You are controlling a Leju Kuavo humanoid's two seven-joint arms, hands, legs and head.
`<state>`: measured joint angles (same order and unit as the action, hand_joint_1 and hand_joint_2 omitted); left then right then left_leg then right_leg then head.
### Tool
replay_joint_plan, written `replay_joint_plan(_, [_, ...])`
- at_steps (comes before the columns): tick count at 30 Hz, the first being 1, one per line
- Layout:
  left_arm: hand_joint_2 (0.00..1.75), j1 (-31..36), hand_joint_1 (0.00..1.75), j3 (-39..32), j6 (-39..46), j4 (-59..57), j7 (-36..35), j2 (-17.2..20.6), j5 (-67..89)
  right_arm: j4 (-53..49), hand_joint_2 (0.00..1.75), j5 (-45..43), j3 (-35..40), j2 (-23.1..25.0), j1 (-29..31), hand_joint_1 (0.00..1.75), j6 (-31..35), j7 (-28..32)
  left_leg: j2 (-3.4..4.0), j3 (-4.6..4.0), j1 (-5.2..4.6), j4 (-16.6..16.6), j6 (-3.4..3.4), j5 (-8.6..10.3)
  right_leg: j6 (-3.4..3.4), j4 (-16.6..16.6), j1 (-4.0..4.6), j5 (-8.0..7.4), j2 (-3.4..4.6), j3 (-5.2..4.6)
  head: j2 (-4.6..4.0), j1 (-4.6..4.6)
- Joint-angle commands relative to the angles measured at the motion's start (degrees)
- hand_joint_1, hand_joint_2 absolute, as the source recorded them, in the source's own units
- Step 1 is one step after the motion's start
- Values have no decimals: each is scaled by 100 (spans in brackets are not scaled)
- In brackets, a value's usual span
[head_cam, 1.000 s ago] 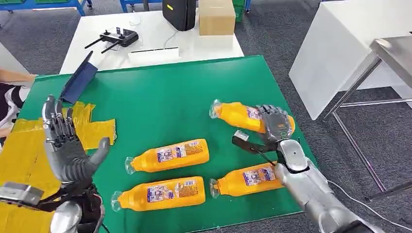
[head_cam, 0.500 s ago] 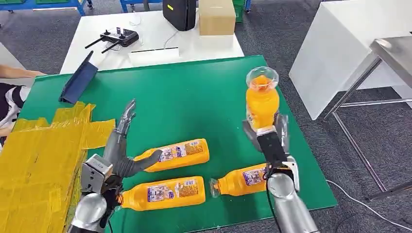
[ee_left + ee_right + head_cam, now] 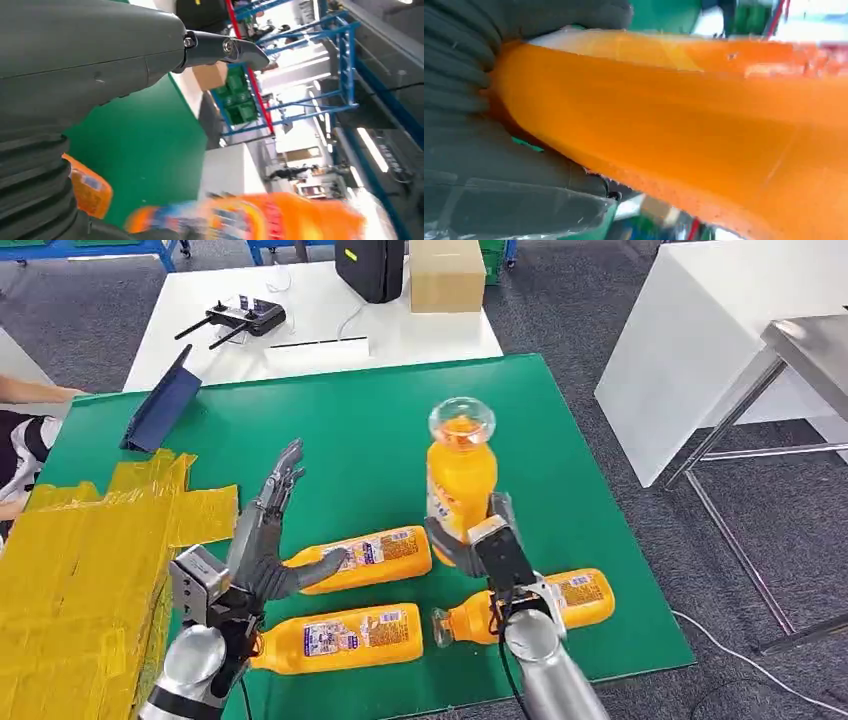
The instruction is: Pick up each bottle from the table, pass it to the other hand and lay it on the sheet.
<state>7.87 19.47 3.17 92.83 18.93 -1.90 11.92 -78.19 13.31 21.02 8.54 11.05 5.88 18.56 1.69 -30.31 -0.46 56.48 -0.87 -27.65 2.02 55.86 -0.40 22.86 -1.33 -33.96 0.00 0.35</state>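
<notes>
The held bottle stands upright above the green desk, long axis vertical, clear end up. The right hand grips its lower body, fingers wrapped round it. The left hand is raised to its left, fingers spread and empty. Three bottles lie flat, long axes running left to right: the middle bottle, the near left bottle and the near right bottle. The yellow sheet covers the desk's left side. A white table stands beyond, on grey carpet.
</notes>
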Motion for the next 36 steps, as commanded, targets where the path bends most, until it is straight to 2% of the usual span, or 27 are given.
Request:
replay_joint_plan(1, [175, 418, 0, 355, 91, -444, 36, 128, -4, 1414, 175, 63, 1128, 311, 773, 175, 38, 42, 3, 15, 11, -1, 11, -3, -7, -3, 8, -2, 23, 12, 0, 2])
replay_joint_plan(11, [175, 570, 0, 530, 13, -591, 91, 127, -196, 1779, 175, 150, 1556, 492, 1149, 175, 275, 26, -14, 22, 19, 1, 13, -5, -5, -4, 14, 2, 18, 25, 0, 2])
replay_joint_plan(22, [175, 578, 0, 547, 13, -632, 95, 115, -202, 1774, 175, 160, 1578, 498, 1145, 175, 290, 26, -15, 15, 13, 0, 12, -1, -5, -2, 10, 1, 10, 17, 0, 4])
replay_joint_plan(32, [175, 690, 0, 365, -242, -832, 113, 50, -848, 1847, 175, 649, 2024, 479, 1227, 175, 569, -19, -15, 15, 13, 0, 11, -2, -5, -1, 9, 3, 10, 16, 0, 2])
replay_joint_plan(33, [175, 683, 9, 319, -229, -823, 126, 31, -919, 1860, 175, 645, 2034, 479, 1227, 175, 576, -24, -11, 10, 9, -2, 8, 0, -4, -1, 6, 1, 8, 10, 0, 2])
replay_joint_plan(35, [175, 656, 171, 158, -73, -775, 167, -49, -1088, 1925, 175, 606, 2034, 481, 1218, 175, 632, -46, -12, 20, 14, -1, 12, -4, -6, -3, 11, 3, 16, 21, 0, 2])
replay_joint_plan(36, [175, 646, 175, 142, -19, -752, 186, -65, -1152, 1955, 175, 586, 2037, 474, 1220, 175, 660, -37, -10, 15, 14, 0, 10, -3, -4, -3, 10, 1, 15, 16, 0, 2])
